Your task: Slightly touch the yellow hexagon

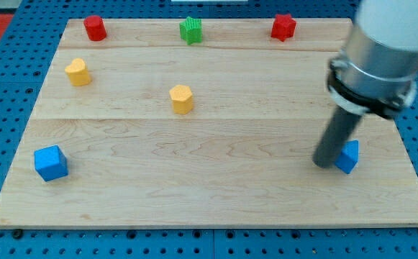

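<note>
The yellow hexagon [182, 98] stands near the middle of the wooden board [209, 194]. A second yellow block [78, 72], rounded like a heart, sits at the upper left. My tip [325, 162] is at the view's right, far right of the yellow hexagon and lower. It touches the left side of a small blue block [348, 156], which the rod partly hides.
A red cylinder [94, 28] sits at the top left, a green star-like block [191, 30] at the top middle, a red star-like block [283, 27] at the top right. A blue cube [50, 162] sits at the lower left. Blue pegboard [0, 108] surrounds the board.
</note>
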